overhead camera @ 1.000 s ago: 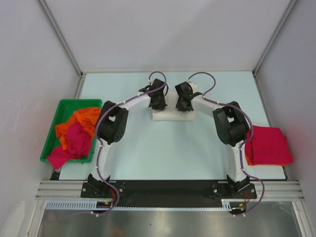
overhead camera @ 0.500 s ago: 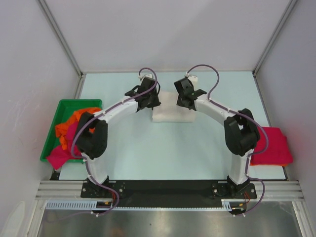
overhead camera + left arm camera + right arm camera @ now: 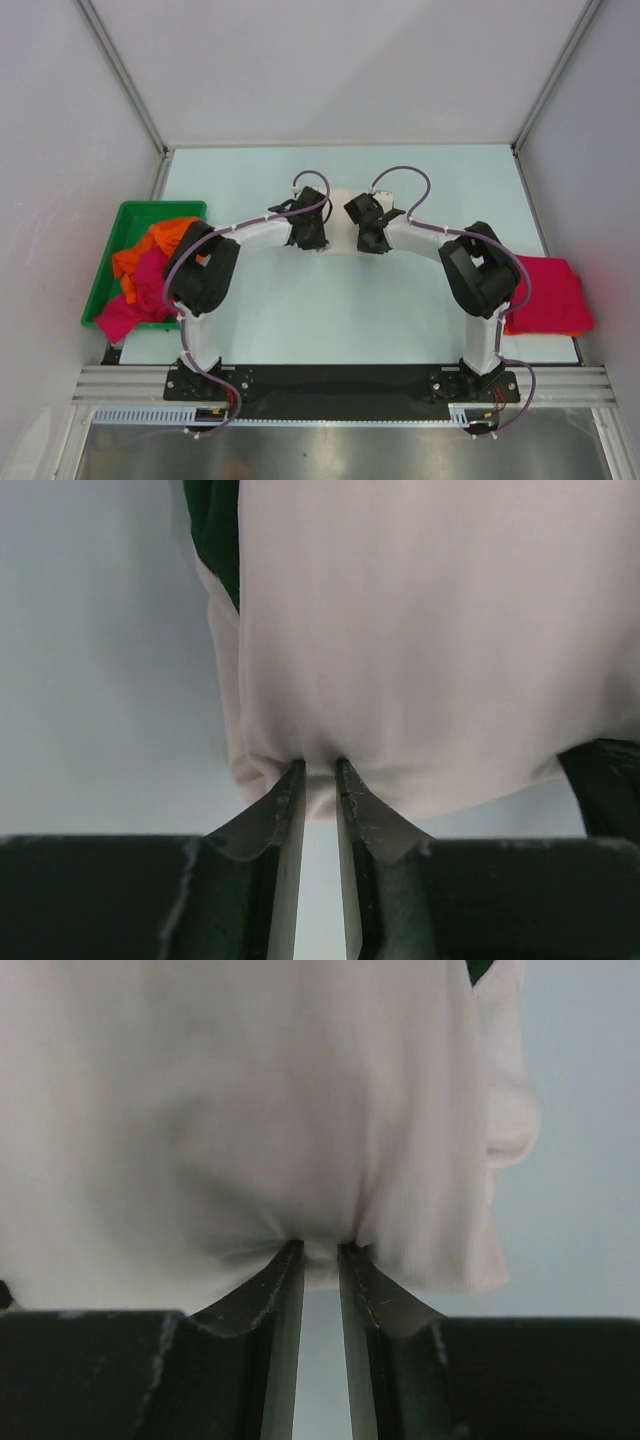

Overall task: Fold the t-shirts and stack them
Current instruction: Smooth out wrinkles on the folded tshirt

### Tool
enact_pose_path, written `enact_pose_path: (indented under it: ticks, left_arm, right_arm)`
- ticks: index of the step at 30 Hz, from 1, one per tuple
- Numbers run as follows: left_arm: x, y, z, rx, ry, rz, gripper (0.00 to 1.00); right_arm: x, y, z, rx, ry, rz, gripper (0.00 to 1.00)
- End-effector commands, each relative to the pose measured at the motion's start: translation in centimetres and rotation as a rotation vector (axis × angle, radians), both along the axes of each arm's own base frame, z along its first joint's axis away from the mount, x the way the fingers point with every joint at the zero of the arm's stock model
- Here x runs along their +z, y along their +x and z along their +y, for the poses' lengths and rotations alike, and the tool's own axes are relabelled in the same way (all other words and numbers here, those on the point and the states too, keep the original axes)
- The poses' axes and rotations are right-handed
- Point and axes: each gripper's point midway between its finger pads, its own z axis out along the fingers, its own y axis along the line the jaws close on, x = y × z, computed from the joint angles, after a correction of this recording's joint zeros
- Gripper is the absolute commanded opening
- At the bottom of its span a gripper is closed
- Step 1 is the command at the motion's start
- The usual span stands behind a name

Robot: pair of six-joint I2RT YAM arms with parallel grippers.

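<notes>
My left pincer [image 3: 320, 772] and right pincer [image 3: 320, 1250] are each slightly open on the cream t-shirt [image 3: 430, 630], its near edge bunched between the fingertips. The shirt lies at the middle of the pale blue tabletop [image 3: 330, 300], with a dark green sleeve [image 3: 215, 530] showing at one side. A folded crimson t-shirt [image 3: 548, 292] rests at the right edge. At the left, a green bin [image 3: 135, 222] holds a crumpled orange t-shirt [image 3: 160, 240] and magenta t-shirt [image 3: 150, 285].
</notes>
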Motion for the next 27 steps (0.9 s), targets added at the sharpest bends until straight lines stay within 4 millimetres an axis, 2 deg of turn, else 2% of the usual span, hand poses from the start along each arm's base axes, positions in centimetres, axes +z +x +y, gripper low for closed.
enact_pose_path:
  ticks: [1,4,7,8,10,11,12,13,14,16,17,18,20,21,22,24,25,27]
  left_arm:
    - [-3.8,-2.1,-0.7,-0.022,0.005,0.098,0.22]
    - [-3.5,-2.2,-0.5,-0.018,0.012,0.082,0.21]
    - [-1.0,-1.9,-0.1,-0.005,0.008,0.019,0.19]
    - [1.6,-1.4,-0.1,-0.003,-0.015,-0.04,0.19]
    - [5.3,-0.4,-0.1,0.014,-0.041,-0.128,0.22]
    - [7.4,0.1,-0.2,0.013,-0.058,-0.172,0.23]
    - [8.6,0.5,-0.3,0.012,-0.065,-0.193,0.25]
    - [10.8,1.5,-0.9,0.012,-0.087,-0.234,0.25]
    - [10.8,1.8,-1.2,0.006,-0.079,-0.226,0.25]
    - [12.1,3.2,-2.2,0.0,-0.095,-0.251,0.25]
    - [11.8,3.4,-2.4,-0.003,-0.09,-0.24,0.25]
    - [10.1,3.7,-2.8,-0.013,-0.075,-0.209,0.25]
    - [8.7,3.9,-3.6,-0.03,-0.075,-0.174,0.24]
    - [6.3,3.7,-3.8,-0.038,-0.054,-0.124,0.22]
    - [5.1,3.3,-3.8,-0.035,-0.05,-0.093,0.21]
    - [3.0,2.7,-3.6,-0.03,-0.044,-0.046,0.2]
    - [1.0,1.7,-3.0,-0.022,-0.027,-0.007,0.2]
    - [-0.3,1.3,-2.9,-0.021,-0.027,0.003,0.2]
  right_arm:
    - [-2.4,-1.1,-0.2,-0.023,-0.013,0.05,0.25]
    - [-1.6,-0.9,-0.1,-0.017,-0.014,0.028,0.25]
    - [1.1,0.0,0.1,-0.011,-0.005,-0.03,0.24]
    - [3.5,0.7,0.3,-0.014,0.013,-0.084,0.25]
    - [6.1,1.6,0.5,-0.009,0.032,-0.134,0.26]
    - [8.2,2.5,1.0,-0.003,0.05,-0.178,0.27]
    - [9.5,3.1,1.0,-0.006,0.062,-0.2,0.27]
    - [10.3,3.5,1.2,-0.003,0.069,-0.215,0.28]
    - [12.0,4.4,1.7,0.0,0.085,-0.248,0.28]
    - [11.6,5.3,1.7,0.005,0.064,-0.238,0.28]
    - [11.3,5.6,1.6,0.004,0.057,-0.23,0.28]
    - [10.3,6.0,1.7,0.001,0.049,-0.211,0.28]
    - [8.5,6.3,1.3,-0.012,0.039,-0.178,0.27]
    - [7.1,5.9,1.1,-0.014,0.029,-0.151,0.27]
    - [5.4,5.7,0.9,-0.024,0.028,-0.114,0.27]
    - [3.7,5.1,0.6,-0.028,0.021,-0.088,0.26]
    - [2.2,4.4,0.2,-0.032,0.011,-0.059,0.26]
    - [0.6,3.8,-0.1,-0.033,0.003,-0.035,0.26]
